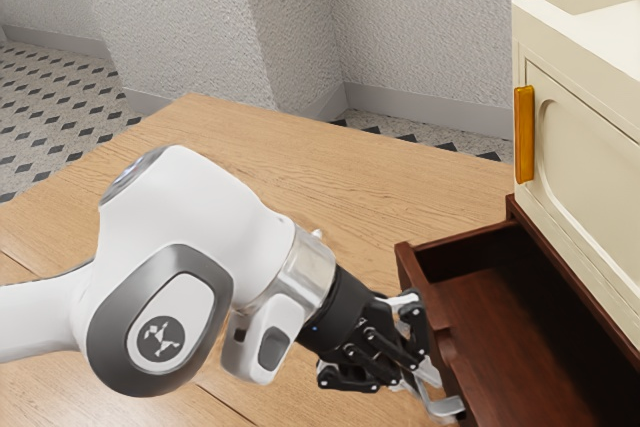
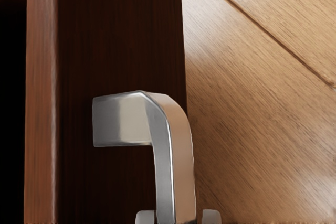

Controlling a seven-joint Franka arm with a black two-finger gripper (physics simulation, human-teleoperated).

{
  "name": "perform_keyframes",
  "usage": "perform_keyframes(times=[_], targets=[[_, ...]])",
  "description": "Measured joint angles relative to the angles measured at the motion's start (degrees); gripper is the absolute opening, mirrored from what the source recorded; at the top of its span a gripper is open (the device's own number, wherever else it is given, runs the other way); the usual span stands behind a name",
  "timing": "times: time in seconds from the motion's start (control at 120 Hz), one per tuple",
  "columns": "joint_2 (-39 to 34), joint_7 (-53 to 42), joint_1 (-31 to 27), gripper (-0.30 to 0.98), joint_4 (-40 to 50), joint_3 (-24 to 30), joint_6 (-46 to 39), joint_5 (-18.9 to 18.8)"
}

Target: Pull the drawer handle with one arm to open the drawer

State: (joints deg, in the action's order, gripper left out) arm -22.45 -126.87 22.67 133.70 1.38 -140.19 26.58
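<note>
My gripper is at the front of the pulled-out dark brown drawer, low in the exterior view, closed around the silver handle. In the wrist view the bent metal handle stands out from the dark drawer front. The tips of my gripper lie on either side of its bar, close against it. The drawer stands open, with its inside visible; the arm hides part of its front.
A cream cabinet with an amber handle stands above the drawer at the exterior view's right. The wooden table extends beside the arm. Walls rise behind it.
</note>
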Motion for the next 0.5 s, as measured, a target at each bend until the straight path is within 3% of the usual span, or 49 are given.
perform_keyframes(times=[0.5], targets=[[-9.2, -0.4, 0.0, -0.1, 7.7, -2.0, 0.4, -0.2]])
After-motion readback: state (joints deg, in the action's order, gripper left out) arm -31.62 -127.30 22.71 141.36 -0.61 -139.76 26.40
